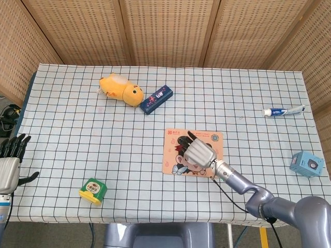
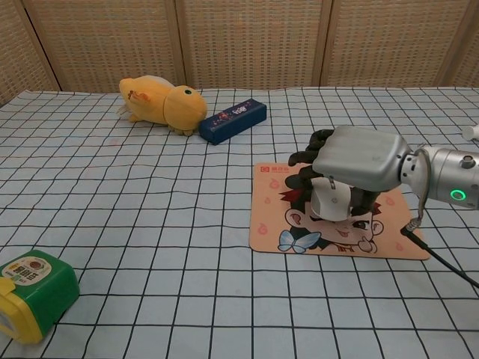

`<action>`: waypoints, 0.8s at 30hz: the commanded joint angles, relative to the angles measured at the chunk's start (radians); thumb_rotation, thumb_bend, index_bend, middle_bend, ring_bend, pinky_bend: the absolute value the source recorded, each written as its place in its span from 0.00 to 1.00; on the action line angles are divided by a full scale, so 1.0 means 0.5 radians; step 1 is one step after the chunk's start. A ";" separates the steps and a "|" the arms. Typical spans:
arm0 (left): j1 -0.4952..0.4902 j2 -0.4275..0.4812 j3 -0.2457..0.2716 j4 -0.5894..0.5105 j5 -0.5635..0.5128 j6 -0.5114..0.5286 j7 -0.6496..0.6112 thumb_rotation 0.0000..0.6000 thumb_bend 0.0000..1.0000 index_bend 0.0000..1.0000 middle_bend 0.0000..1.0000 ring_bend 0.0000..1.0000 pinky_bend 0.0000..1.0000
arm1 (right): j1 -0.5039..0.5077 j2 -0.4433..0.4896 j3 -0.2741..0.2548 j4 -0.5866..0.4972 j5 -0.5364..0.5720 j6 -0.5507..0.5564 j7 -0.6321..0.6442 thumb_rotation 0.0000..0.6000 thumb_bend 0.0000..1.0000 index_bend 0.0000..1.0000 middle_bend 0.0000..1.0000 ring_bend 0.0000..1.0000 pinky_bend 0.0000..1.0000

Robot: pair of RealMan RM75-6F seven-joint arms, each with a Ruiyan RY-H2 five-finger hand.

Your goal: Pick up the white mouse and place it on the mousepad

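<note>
White plastic mouse (image 2: 333,205) lying on the peach cartoon-printed mousepad (image 2: 269,218), right hand (image 2: 352,158) poised over it with fingers splayed and grasping nothing, left hand (image 1: 9,160) idle and spread at the checked-cloth bench (image 2: 150,224) edge.

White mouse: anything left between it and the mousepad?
Nothing visible. The white mouse sits on the mousepad in the chest view, under the right hand, whose fingers are spread above it. The blue box and plush duck lie well away.
</note>
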State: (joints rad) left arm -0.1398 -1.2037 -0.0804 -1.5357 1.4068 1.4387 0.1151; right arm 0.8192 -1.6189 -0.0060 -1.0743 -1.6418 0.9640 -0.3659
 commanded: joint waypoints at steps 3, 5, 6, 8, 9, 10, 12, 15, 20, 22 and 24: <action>0.006 0.009 0.002 -0.011 0.018 0.020 -0.008 1.00 0.03 0.00 0.00 0.00 0.00 | -0.048 0.056 0.022 -0.123 0.088 -0.026 -0.145 1.00 0.15 0.28 0.12 0.17 0.14; 0.009 0.013 0.002 -0.017 0.022 0.027 -0.011 1.00 0.03 0.00 0.00 0.00 0.00 | -0.065 0.070 0.026 -0.168 0.107 -0.020 -0.200 1.00 0.15 0.26 0.10 0.16 0.12; 0.011 0.015 0.002 -0.019 0.024 0.031 -0.014 1.00 0.03 0.00 0.00 0.00 0.00 | -0.072 0.076 0.026 -0.182 0.111 -0.013 -0.224 1.00 0.14 0.25 0.10 0.15 0.12; 0.016 0.020 0.000 -0.024 0.027 0.042 -0.022 1.00 0.03 0.00 0.00 0.00 0.00 | -0.092 0.092 0.034 -0.206 0.125 0.012 -0.275 1.00 0.14 0.25 0.10 0.15 0.12; 0.017 0.022 0.000 -0.025 0.028 0.045 -0.024 1.00 0.03 0.00 0.00 0.00 0.00 | -0.099 0.098 0.036 -0.215 0.130 0.020 -0.291 1.00 0.14 0.25 0.10 0.15 0.11; 0.019 0.024 -0.001 -0.026 0.029 0.048 -0.029 1.00 0.03 0.00 0.00 0.00 0.00 | -0.114 0.110 0.042 -0.228 0.143 0.037 -0.317 1.00 0.14 0.25 0.10 0.15 0.11; 0.024 0.030 -0.002 -0.027 0.026 0.053 -0.040 1.00 0.03 0.00 0.00 0.00 0.00 | -0.177 0.158 0.069 -0.267 0.195 0.116 -0.399 1.00 0.14 0.25 0.10 0.14 0.10; 0.029 0.034 -0.001 -0.028 0.033 0.061 -0.052 1.00 0.03 0.00 0.00 0.00 0.00 | -0.300 0.235 0.122 -0.377 0.315 0.259 -0.470 1.00 0.14 0.25 0.09 0.11 0.10; 0.034 0.034 0.005 -0.032 0.049 0.072 -0.055 1.00 0.03 0.00 0.00 0.00 0.00 | -0.494 0.357 0.168 -0.551 0.444 0.478 -0.340 1.00 0.14 0.23 0.05 0.04 0.09; 0.033 0.032 0.009 -0.032 0.059 0.075 -0.049 1.00 0.03 0.00 0.00 0.00 0.00 | -0.595 0.413 0.166 -0.616 0.482 0.576 -0.228 1.00 0.14 0.21 0.02 0.01 0.06; 0.034 0.024 0.017 -0.032 0.080 0.083 -0.047 1.00 0.03 0.00 0.00 0.00 0.00 | -0.734 0.470 0.148 -0.683 0.531 0.697 -0.058 1.00 0.14 0.18 0.01 0.00 0.04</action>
State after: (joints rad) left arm -0.1229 -1.1897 -0.0741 -1.5519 1.4434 1.4782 0.0912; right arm 0.5341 -1.4296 0.0690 -1.3632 -1.4122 1.2471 -0.4882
